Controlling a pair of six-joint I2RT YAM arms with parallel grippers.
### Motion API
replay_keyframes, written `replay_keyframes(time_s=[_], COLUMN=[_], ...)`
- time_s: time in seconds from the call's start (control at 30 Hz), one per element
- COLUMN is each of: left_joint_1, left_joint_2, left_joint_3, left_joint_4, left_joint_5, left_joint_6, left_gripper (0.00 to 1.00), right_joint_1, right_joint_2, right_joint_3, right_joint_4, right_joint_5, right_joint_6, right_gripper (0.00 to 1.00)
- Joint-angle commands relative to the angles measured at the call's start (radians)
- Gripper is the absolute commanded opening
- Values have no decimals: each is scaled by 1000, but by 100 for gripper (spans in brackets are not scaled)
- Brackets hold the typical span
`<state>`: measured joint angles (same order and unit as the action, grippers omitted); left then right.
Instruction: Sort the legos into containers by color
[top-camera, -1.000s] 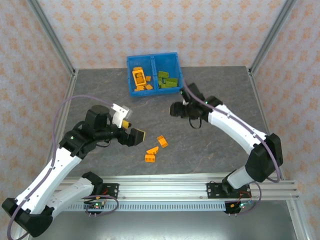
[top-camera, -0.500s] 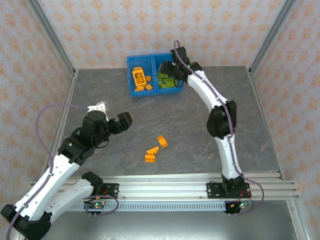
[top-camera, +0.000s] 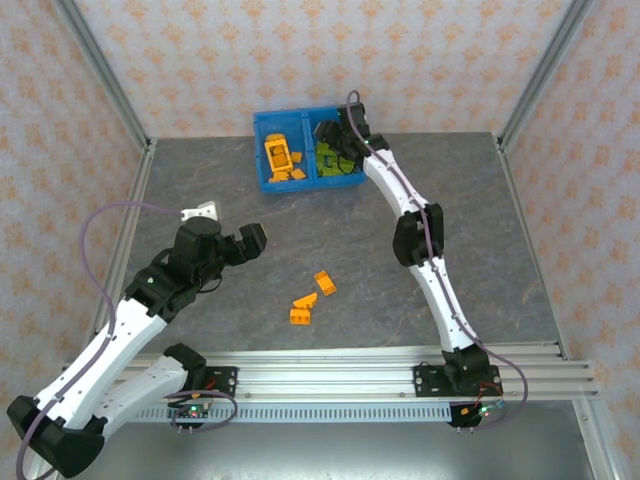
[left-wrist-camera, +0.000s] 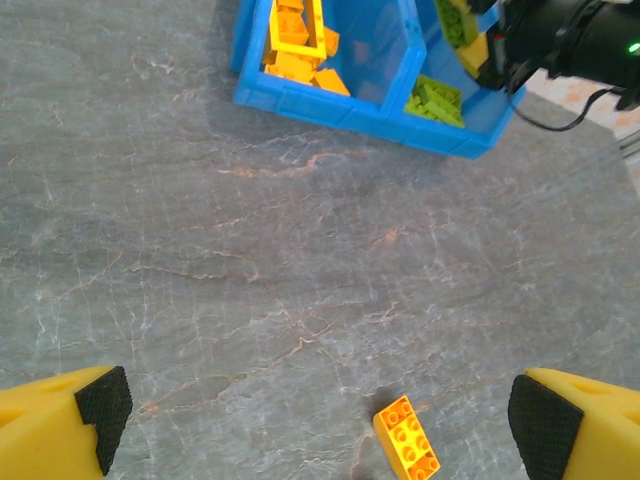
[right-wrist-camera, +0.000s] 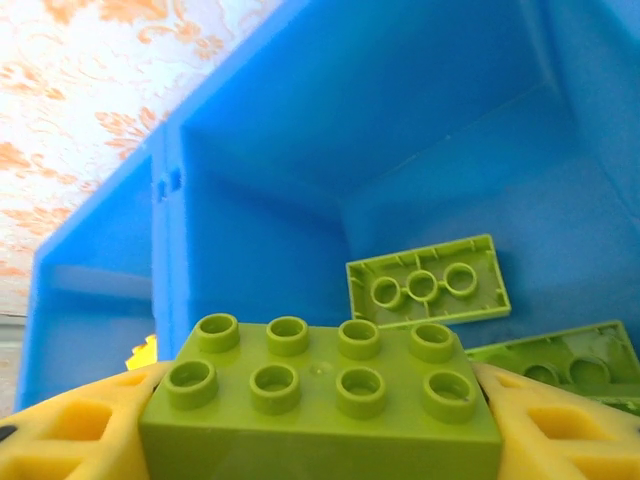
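**A:** What is the right gripper (right-wrist-camera: 320, 438) doing?

**B:** Its yellow fingers (right-wrist-camera: 70, 435) press either side of a lime green eight-stud plastic brick (right-wrist-camera: 320, 385). It looks clamped, though the frame cuts off the contact edges. It hangs inside the right compartment (right-wrist-camera: 350, 120) of the bright blue rectangular plastic bin (left-wrist-camera: 330, 105).

**A:** What lies under it?

**B:** More lime green bricks (right-wrist-camera: 425, 283) lie on that compartment's floor. The left compartment (left-wrist-camera: 375, 50) holds a heap of orange bricks (left-wrist-camera: 295, 65).

**A:** And the left gripper (left-wrist-camera: 320, 425)?

**B:** Its jaws are spread wide, gripping nothing, above the grey stone-patterned table (left-wrist-camera: 200, 250).

**A:** Are any bricks unsorted?

**B:** Three small loose orange plastic bricks (top-camera: 325, 282) lie mid-table, well apart from the bin. In the left wrist view one of them, an eight-stud orange brick (left-wrist-camera: 405, 452), sits between the fingertips, lower down.
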<state>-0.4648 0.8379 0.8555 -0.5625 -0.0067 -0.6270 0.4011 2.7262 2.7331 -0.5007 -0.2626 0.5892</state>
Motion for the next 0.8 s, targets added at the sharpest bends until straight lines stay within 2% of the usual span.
replay_keyframes(time_s=[0.0,0.17,0.3,0.4,0.47,0.57,0.77], left_joint_1=[-2,-1,-8,-57,-105,-175,-314], left_joint_2=[33,99,176,223,257,331,546], left_joint_3=[27,23,26,45,67,108,226], left_joint_4=[11,-5,-4,7,11,2,-30], left_joint_5=[7,35,110,104,57,-7,-109], left_joint_6=[22,21,20,11,-9,-75,-222], left_gripper=[100,100,99,95,92,90,88], right_joint_1=[1,1,-3,-3,-3,-4,-2], right_joint_2=[-53,-164,-265,-362,-440,-618,-1077], right_joint_3=[69,24,6,-18,-65,-245,-830], right_joint_4=[83,99,52,-20,-100,-194,-174], right_joint_5=[-2,-42,-66,-121,-136,-119,-23], right_joint_6=[38,22,-5,-58,-122,-232,-363], right_gripper=[74,87,90,91,92,93,98])
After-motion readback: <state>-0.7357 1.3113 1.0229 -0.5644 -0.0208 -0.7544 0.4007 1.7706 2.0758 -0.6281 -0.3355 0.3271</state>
